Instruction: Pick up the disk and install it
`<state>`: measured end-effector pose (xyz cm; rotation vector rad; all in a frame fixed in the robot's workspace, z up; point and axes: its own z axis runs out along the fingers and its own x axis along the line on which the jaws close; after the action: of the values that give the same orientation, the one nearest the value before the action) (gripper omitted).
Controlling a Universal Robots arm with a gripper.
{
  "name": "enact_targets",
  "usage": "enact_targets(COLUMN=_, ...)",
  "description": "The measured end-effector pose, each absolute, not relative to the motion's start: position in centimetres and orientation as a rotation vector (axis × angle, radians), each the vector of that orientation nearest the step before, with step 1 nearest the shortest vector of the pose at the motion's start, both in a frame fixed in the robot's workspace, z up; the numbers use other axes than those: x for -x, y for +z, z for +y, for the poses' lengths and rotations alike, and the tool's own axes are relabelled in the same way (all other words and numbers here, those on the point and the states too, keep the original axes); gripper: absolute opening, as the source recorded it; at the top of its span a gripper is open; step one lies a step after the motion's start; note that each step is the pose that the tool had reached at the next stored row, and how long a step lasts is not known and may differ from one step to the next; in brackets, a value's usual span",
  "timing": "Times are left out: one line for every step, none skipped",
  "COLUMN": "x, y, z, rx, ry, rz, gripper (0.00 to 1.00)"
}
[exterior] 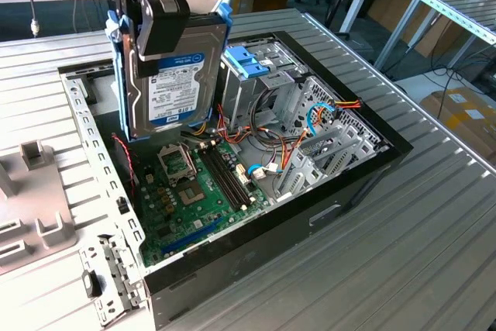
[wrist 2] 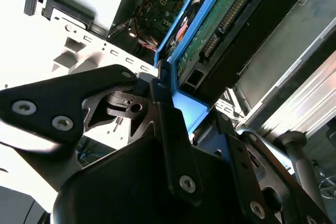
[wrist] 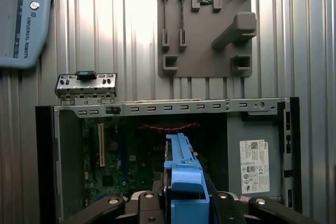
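- Disk (exterior: 174, 75): silver-black drive with a white-and-blue label and blue side rails. Held upright in the air above the open case, over the green board, on the exterior view's left of the drive cage. Its blue rail (wrist: 184, 174) appears edge-on in the first wrist view.
- Table (exterior: 411, 215): ribbed metal surface carrying all else.
- Computer case (exterior: 232, 261): black-walled tower lying on its side, panel off, interior exposed.
- Fixture plate (wrist: 205, 30): grey slab with raised blocks, lying on the table beside the case.
- Motherboard (exterior: 186, 199): green, flat on the case floor, below the disk.
- Power supply (wrist: 257, 150): grey box with a white sticker, in a case corner.
- Drive cage (exterior: 252, 63): metal frame with a light-blue plastic top, with coloured cables trailing near it.
- Gripper (exterior: 165, 32): black, pinching the disk at its upper end; fingers (wrist 2: 160, 90) pressed against the disk's flat faces.
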<state>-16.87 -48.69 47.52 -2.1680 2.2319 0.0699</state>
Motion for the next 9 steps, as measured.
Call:
enact_targets(x=16.83, y=47.51, z=-48.7, rx=2.168, ry=0.07, rz=2.232, gripper=0.37)
enact_targets(x=16.8, y=47.51, z=-48.72, rx=2.168, ry=0.07, rz=2.232, gripper=0.37)
enact_targets(x=16.75, y=47.5, z=-48.74, rx=2.168, ry=0.07, rz=2.232, gripper=0.37)
enact_targets(x=16.71, y=47.49, z=-48.75, rx=2.168, ry=0.07, rz=2.232, gripper=0.37)
enact_targets(x=16.68, y=47.48, z=-48.76, rx=2.168, ry=0.07, rz=2.232, gripper=0.37)
enact_targets(x=16.6, y=47.46, z=-48.8, rx=2.168, ry=0.07, rz=2.232, gripper=0.37)
enact_targets(x=16.54, y=47.45, z=-48.83, rx=2.168, ry=0.07, rz=2.232, gripper=0.37)
enact_targets(x=16.5, y=47.44, z=-48.84, rx=2.168, ry=0.07, rz=2.232, gripper=0.37)
enact_targets(x=16.47, y=47.43, z=-48.86, rx=2.168, ry=0.07, rz=2.232, gripper=0.37)
